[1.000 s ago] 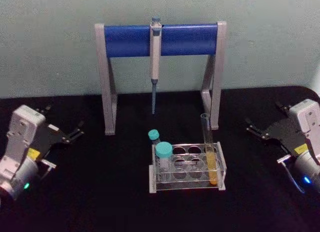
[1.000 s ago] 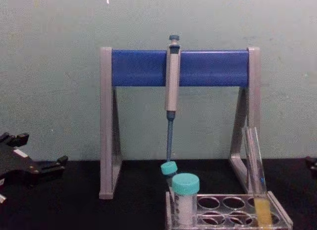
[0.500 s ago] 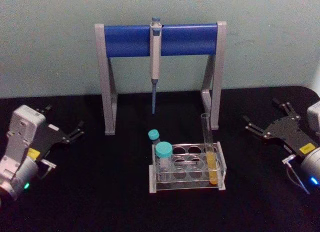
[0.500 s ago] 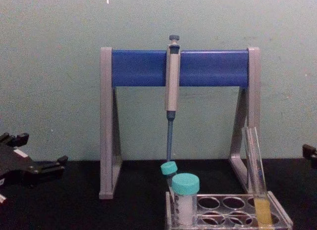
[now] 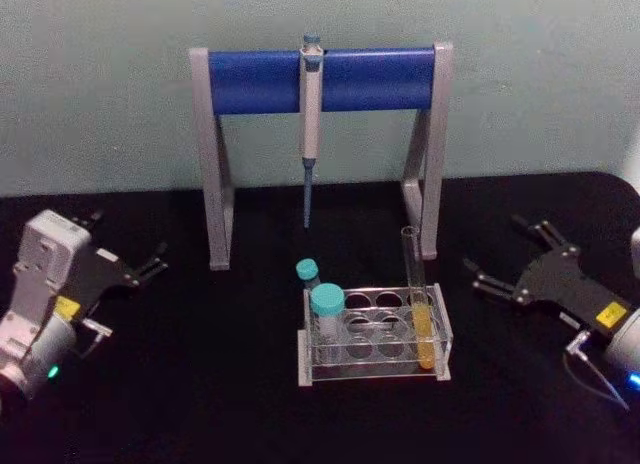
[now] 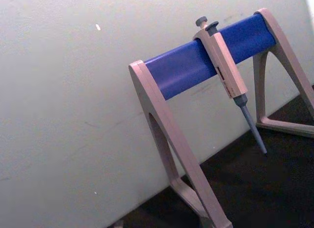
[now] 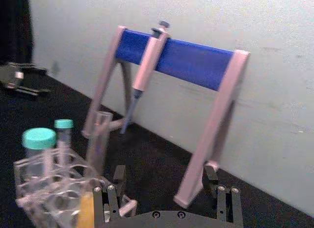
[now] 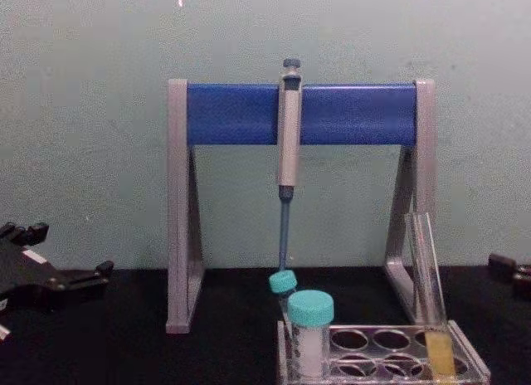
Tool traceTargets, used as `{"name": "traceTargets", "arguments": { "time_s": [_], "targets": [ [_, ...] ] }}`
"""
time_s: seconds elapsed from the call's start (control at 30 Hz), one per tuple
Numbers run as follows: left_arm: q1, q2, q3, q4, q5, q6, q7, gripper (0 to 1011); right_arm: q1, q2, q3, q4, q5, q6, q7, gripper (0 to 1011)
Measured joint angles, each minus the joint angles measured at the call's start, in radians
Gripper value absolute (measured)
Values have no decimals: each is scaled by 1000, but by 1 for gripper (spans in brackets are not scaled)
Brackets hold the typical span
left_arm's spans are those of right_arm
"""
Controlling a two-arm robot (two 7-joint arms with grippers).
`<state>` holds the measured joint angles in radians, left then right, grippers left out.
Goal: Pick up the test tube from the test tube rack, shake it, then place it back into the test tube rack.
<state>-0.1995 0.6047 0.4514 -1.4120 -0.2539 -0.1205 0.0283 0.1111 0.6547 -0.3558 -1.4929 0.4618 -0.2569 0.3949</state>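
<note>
Three tubes left of end effector

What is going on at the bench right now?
The right tool, open, has swung in toward the test tube rack from the right but has not reached it. The uncapped test tube stands untouched in a hole at the rack's right end. The left tool is parked open far off to the left.
</note>
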Motion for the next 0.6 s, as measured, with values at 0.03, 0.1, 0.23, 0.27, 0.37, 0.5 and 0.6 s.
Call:
{"name": "traceTargets", "arguments": {
  "time_s": [0.03, 0.1, 0.23, 0.27, 0.37, 0.5, 0.6],
  "targets": [
    [0, 0, 0, 0, 0, 0, 0, 1001, -2, 1, 1, -1, 7, -1, 12, 1000],
    [0, 0, 0, 0, 0, 0, 0, 1001, -6, 5, 3, -5, 24, -2, 46, 1000],
    [0, 0, 0, 0, 0, 0, 0, 1001, -9, 7, 7, -8, 52, -1, 100, 1000],
    [0, 0, 0, 0, 0, 0, 0, 1001, -9, 7, 7, -8, 56, 0, 108, 1000],
    [0, 0, 0, 0, 0, 0, 0, 1001, -2, 3, 7, -6, 71, 11, 143, 1000],
    [0, 0, 0, 0, 0, 0, 0, 1001, 13, -8, 6, 8, 91, 28, 184, 1000],
    [0, 0, 0, 0, 0, 0, 0, 1001, 28, -19, 4, 22, 112, 43, 221, 1000]
  ]
}}
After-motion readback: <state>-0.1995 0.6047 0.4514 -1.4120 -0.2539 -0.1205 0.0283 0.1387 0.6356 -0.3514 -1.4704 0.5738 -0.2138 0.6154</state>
